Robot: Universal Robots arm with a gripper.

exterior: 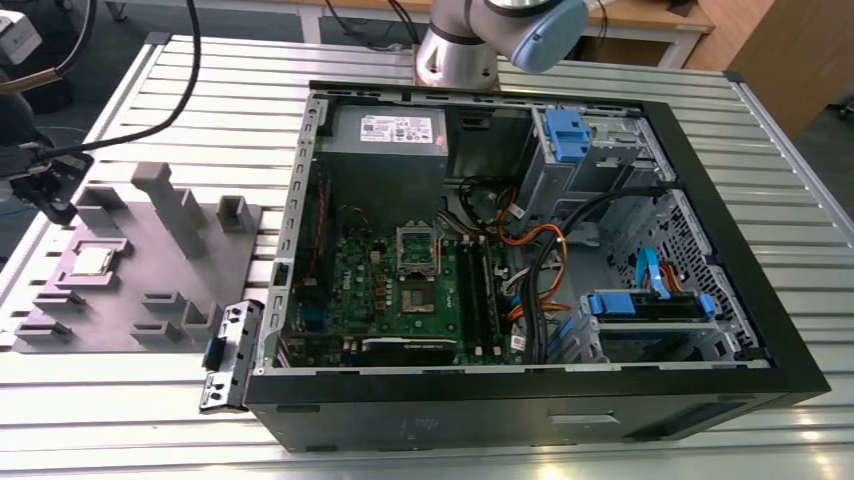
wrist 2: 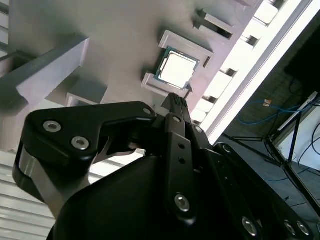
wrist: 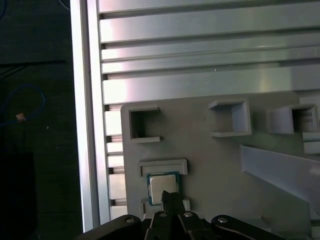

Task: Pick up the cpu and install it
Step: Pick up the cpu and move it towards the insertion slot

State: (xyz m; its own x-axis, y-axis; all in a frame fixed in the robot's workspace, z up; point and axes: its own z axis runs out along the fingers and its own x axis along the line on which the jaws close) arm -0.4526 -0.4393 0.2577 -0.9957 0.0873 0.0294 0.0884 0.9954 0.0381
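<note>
At the exterior view's left, the black metal gripper (exterior: pixel 54 192) hangs over a flat grey plastic tray (exterior: pixel 200 268) with blocks and little pockets on it. The tray lies on a silver table made of long metal slats (exterior: pixel 134 440).

In one pocket near the tray's outer edge sits the cpu (exterior: pixel 91 262), a small flat square chip with a shiny silver top. It lies flat, with low grey walls beside it. In the second wrist view the cpu (wrist 2: pixel 176 70) shines just past the gripper (wrist 2: pixel 176 99). In the first wrist view the gripper (wrist: pixel 170 196) is right over one side of the cpu (wrist: pixel 160 185). Its two fingers look pressed together, with nothing between them. I cannot tell if the tip touches the chip.

Farther along is a big black computer case (exterior: pixel 534 400), lying open. Inside is a green board (exterior: pixel 363 290) with a dark square socket in a silver frame (exterior: pixel 416 262), well apart from the chip. At the exterior view's right are blue plastic parts (exterior: pixel 567 135).

I think this is the reaching part of the pick-up, as nothing is grabbed yet. The grab calls for the fingers to spread to fit the chip's sides, then squeeze gently, because the chip is thin and the walls leave little room.
</note>
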